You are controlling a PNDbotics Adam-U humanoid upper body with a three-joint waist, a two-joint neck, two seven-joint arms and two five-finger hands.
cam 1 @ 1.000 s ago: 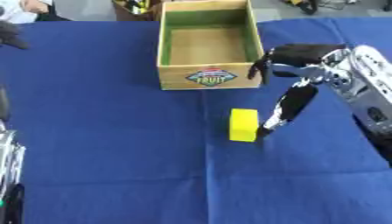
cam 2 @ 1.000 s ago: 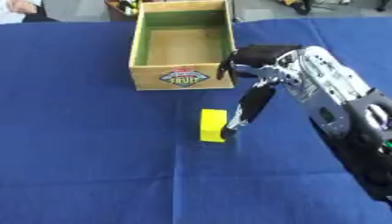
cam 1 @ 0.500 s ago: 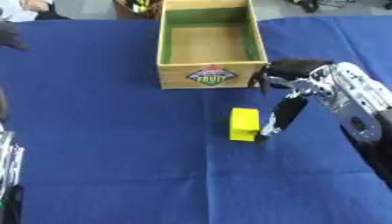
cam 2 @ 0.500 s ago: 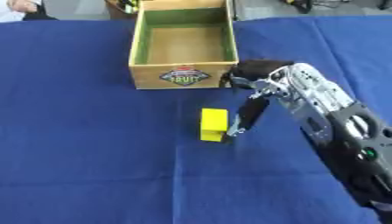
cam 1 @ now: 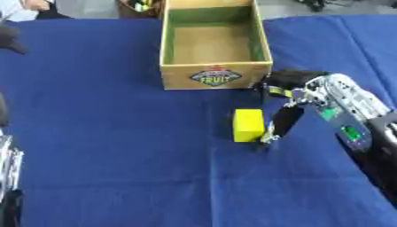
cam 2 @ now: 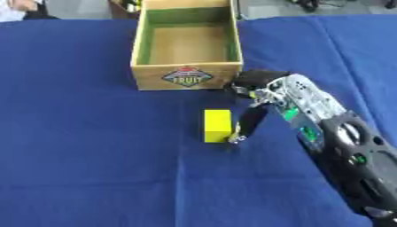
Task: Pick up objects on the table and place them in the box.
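A yellow block [cam 1: 248, 125] lies on the blue cloth, just in front of the wooden fruit box [cam 1: 214, 78], which stands open and empty. My right hand [cam 1: 293, 85] comes in from the right and is down at the table by the block's right side. One straight dark finger [cam 1: 281, 123] reaches down along the block's right side, its tip at the block's near right corner. The other fingers are bunched dark near the box corner, and nothing is held. Silver parts of my left arm [cam 1: 8, 168] show at the lower left edge, its hand unclear.
The blue cloth [cam 1: 116, 146] covers the whole table. A dark object [cam 1: 9, 37] sits at the far left edge. Clutter lies beyond the box at the table's far edge [cam 1: 139, 4].
My right hand has come down and nearer, its wrist now lower beside the box corner. The finger stays at the block's right side. The block has not moved.
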